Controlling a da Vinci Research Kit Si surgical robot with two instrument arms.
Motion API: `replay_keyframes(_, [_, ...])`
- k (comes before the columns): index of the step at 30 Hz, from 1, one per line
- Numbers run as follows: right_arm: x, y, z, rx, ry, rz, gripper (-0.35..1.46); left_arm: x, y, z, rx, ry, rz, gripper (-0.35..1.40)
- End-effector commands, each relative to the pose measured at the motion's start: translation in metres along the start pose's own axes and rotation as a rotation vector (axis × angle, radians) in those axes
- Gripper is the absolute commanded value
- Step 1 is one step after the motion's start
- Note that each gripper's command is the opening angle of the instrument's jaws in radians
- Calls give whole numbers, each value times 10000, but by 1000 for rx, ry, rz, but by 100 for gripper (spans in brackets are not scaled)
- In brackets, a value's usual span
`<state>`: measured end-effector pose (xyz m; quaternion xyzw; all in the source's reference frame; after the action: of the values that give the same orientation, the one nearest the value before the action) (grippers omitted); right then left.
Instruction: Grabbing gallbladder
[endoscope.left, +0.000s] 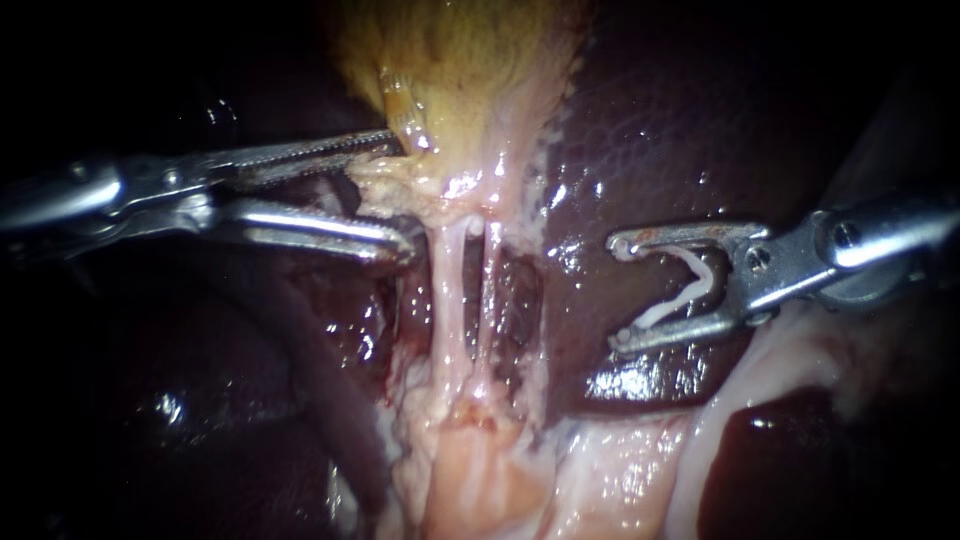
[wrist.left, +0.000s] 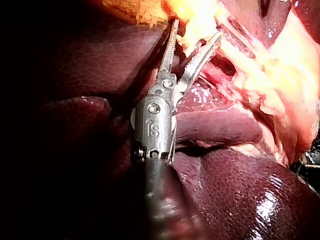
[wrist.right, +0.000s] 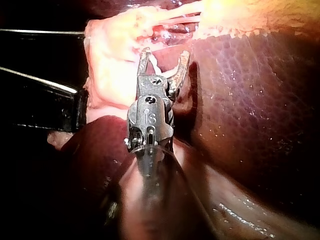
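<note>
Endoscope view, starting from its left: my left instrument (endoscope.left: 400, 192) has its toothed jaws spread. The upper tip touches the yellow lower edge of the gallbladder (endoscope.left: 460, 70), and the lower tip rests against pale tissue just beside the top of the two pale tubes (endoscope.left: 447, 290). The gallbladder sits at top centre and narrows down into those tubes. My worry is the bite: closing here could catch a tube, or only the thin neck, and teeth on a slick, taut wall could tear it or slip off. Further right lies the dark liver (endoscope.left: 680, 120). My right instrument (endoscope.left: 618, 295) is over it, jaws apart with a white clip (endoscope.left: 672, 305) seated between them. A drift downward could score the liver or shed the clip.
</note>
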<state>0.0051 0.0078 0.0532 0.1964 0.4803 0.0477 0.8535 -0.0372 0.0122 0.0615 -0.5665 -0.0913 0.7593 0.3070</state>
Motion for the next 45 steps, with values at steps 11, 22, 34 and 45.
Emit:
replay_keyframes(11, [1, 0, 1, -1, 0, 1, 48, -4, -4, -6, -4, 3, 2, -16])
replay_keyframes(22, [1, 0, 1, -1, 0, 1, 49, -6, -5, -23, -41, -59, -29, -35])
replay_keyframes(34, [1, 0, 1, -1, 0, 0, 49, 37, 1, -53, -58, -62, -93, -35])
replay_keyframes(45, [1, 0, 1, -1, 0, 0, 49, 85, -3, -96, -36, -9, -124, -35])
